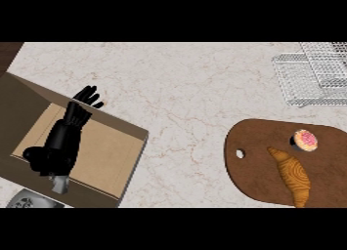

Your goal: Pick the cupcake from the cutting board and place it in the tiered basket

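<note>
The robot's left hand [76, 113] is seen at the left of the view, above an open brown cardboard box [111, 161]. Its black fingers are held straight and slightly spread, pointing toward the far side, and nothing is held in it. The grey forearm behind it is seen at the near edge. The box is set at an angle on the pale, veined marble table [183, 93], with its sides standing upright.

Well apart from the hand, at the near right, a dark brown wooden cutting board [251, 178] with rounded corners is laid on the table; a small white hole is seen near its left edge. The small round cupcake with pink frosting and sprinkles [305, 140] is found on the far part of this board. It is seen from above, upright, with its frosted top facing up, so its outline is round and no long axis can be made out. Whether the dark sliver at its left edge is wrapper or shadow cannot be told.

Just beside it, toward the near side, a golden-brown croissant [292, 176] is laid lengthwise, one tip pointing far and left.

A white wire tiered basket [306, 83] is placed at the far right corner, beyond the board.
</note>
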Controlling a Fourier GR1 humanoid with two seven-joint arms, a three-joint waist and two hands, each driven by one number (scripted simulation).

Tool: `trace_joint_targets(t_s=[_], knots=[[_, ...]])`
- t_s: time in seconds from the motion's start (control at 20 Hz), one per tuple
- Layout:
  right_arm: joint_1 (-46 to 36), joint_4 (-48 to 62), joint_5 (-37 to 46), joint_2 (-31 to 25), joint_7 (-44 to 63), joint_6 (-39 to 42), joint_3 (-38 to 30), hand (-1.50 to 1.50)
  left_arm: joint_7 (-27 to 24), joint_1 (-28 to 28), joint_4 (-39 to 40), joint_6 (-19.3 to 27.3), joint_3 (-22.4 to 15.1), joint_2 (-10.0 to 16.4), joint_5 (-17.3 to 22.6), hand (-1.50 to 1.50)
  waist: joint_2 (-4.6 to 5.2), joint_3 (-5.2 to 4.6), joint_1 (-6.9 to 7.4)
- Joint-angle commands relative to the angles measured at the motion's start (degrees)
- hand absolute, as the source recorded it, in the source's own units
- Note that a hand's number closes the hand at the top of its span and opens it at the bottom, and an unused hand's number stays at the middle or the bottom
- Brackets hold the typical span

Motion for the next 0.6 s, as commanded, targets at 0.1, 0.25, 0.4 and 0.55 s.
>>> trace_joint_targets(t_s=[0.1,0.25,0.4,0.55], knots=[[-4.14,-7.08,11.92,-11.82,-0.61,13.69,-6.03,-1.50,0.16,-1.28,1.86,1.56,0.29,-1.74,-0.34,0.00,-0.02,-0.33,-0.84],[-6.05,-14.28,19.59,-13.35,-1.28,13.46,-9.05,-1.50,-0.59,-1.18,1.60,1.22,0.19,-1.33,-0.65,0.00,-0.25,-0.33,-0.49],[-6.38,-21.85,27.07,-12.27,-1.82,13.79,-10.99,-1.50,-0.67,0.54,1.77,2.04,-2.68,-3.04,-2.10,0.00,-0.35,-0.22,-0.39],[-6.62,-29.55,36.24,-7.95,-1.71,11.42,-11.07,-1.50,0.11,-1.03,2.04,0.65,-0.04,-1.52,-0.44,0.00,-0.08,-0.31,0.74]])
